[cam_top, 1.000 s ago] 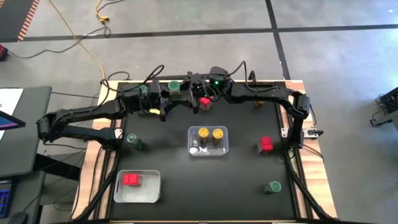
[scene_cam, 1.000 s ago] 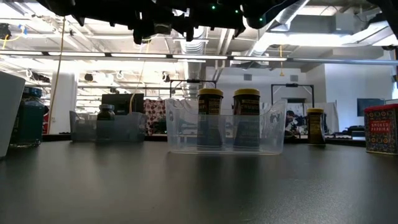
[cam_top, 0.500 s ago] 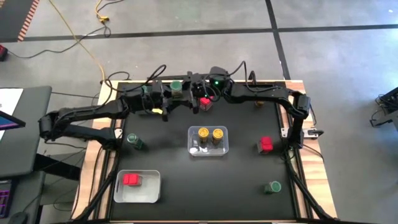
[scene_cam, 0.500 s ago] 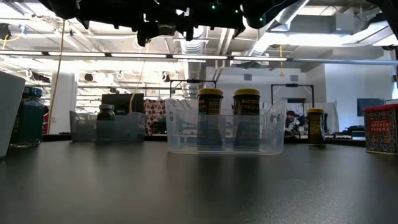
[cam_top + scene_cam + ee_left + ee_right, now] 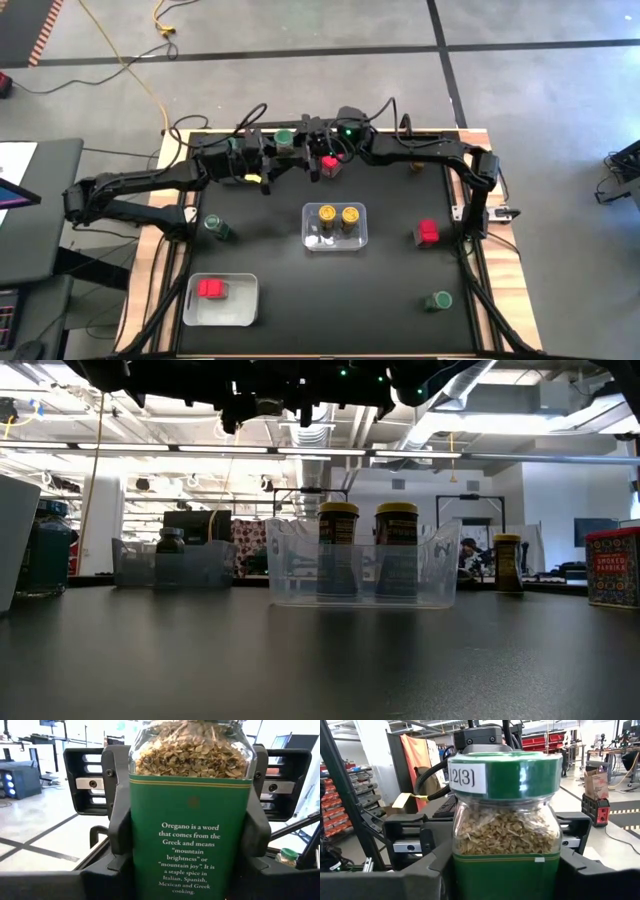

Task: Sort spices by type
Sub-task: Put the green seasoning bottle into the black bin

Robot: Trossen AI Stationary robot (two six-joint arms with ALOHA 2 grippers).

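Observation:
A round spice jar with a dark green lid (image 5: 284, 138) and an oregano label (image 5: 190, 845) hangs upright over the table's far middle, between my two grippers. My left gripper (image 5: 274, 148) reaches it from the left and is shut on it. My right gripper (image 5: 298, 148) faces it from the right, its fingers (image 5: 120, 810) against the jar's sides. Two yellow-lidded jars (image 5: 338, 216) stand in a clear bin (image 5: 335, 240). A red-topped jar (image 5: 212, 289) sits in another bin (image 5: 240, 305). My left gripper pinches the jar's labelled body (image 5: 142, 880) between its two fingers, coming level from the table's left. The jar stands upright, lifted clear of the table. My right gripper has its two fingers on opposite sides of the same jar, at the top of the label (image 5: 135, 815), level from the table's right. In its wrist view the fingers (image 5: 385, 880) flank the lower body below the lid (image 5: 505, 775).
Loose jars stand on the black table: green-lidded ones at left (image 5: 215, 225) and near right (image 5: 438, 300), red-topped ones at right (image 5: 428, 232) and under the right gripper (image 5: 328, 165), a yellow-lidded one at the far right (image 5: 508, 563). A far-left bin (image 5: 170, 560) holds a green-lidded jar.

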